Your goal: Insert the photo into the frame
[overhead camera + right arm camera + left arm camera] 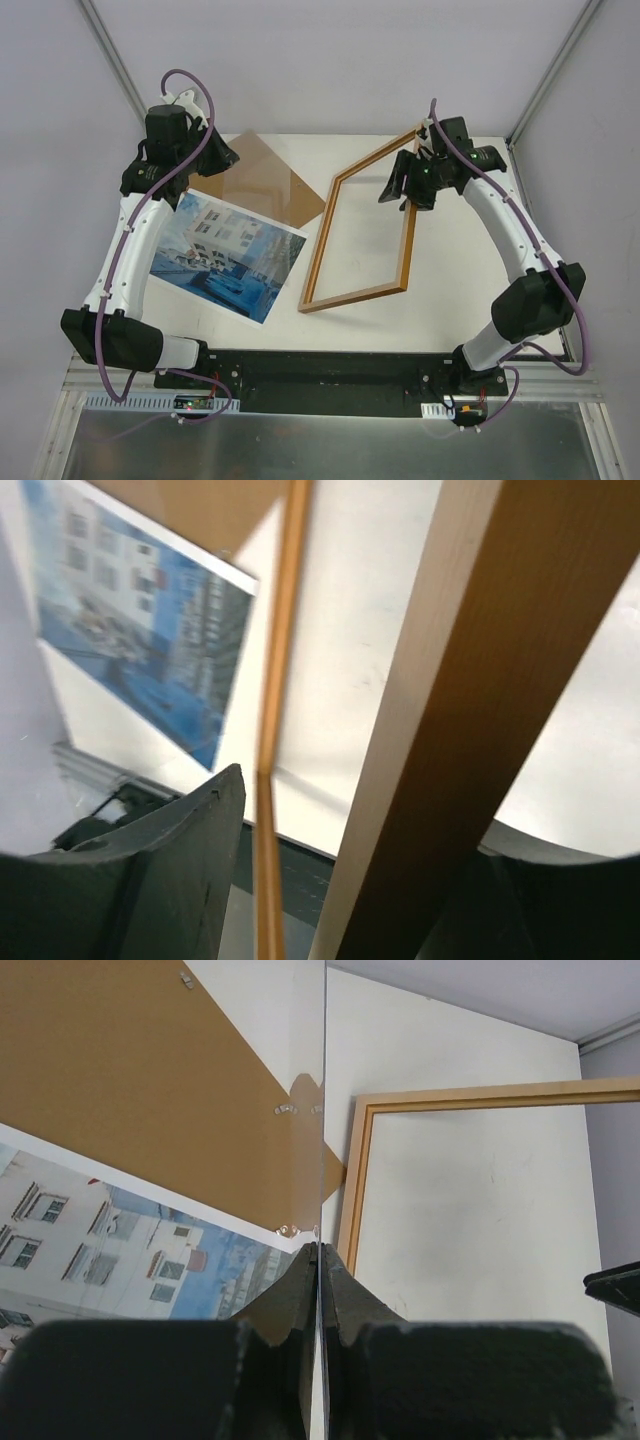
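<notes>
Right pincer [405, 190] is sitting slack around the frame's [320, 242] stiff, light rail, so regrip there; left pincer [320, 1260] is clamping the fragile pane [321, 1110].

fingers [318, 1290] pinch clear pane [322, 1140] | photo [120, 1250] left | frame [352, 1190] right

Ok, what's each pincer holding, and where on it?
Left pincer is shut on the clear pane, at its edge. Right pincer stands open around a rail of the frame, not visibly gripping.
</notes>
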Robot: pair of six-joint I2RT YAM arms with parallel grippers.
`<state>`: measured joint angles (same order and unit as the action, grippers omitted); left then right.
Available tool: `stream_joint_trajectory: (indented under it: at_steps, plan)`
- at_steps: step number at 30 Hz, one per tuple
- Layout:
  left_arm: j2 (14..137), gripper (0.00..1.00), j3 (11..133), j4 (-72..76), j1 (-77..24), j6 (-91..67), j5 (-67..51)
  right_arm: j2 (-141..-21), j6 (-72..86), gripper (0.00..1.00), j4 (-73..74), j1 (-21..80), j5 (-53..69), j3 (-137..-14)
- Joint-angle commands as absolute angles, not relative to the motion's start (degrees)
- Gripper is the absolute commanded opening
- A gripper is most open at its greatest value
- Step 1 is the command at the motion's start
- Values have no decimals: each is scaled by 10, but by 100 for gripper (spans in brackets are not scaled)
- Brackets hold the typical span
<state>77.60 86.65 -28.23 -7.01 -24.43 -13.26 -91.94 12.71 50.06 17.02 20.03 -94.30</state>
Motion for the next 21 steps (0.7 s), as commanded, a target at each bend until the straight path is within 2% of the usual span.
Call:
stream_joint_trajectory:
  at_steps: [1, 11, 18, 21]
  plan:
    - [771, 0, 896, -265, -63, -243, -147, -882, 57, 62, 558, 154, 129, -899]
    - [775, 0, 893, -261, -64, -258, -168, -928, 47, 62, 499, 100, 170, -835]
    - [770, 0, 889, -262, -65, -253, -171, -992, 17, 61, 487, 96, 52, -828]
    - [768, 0, 889, -261, -64, -250, -172, -1007, 4, 56, 483, 93, 5, -818]
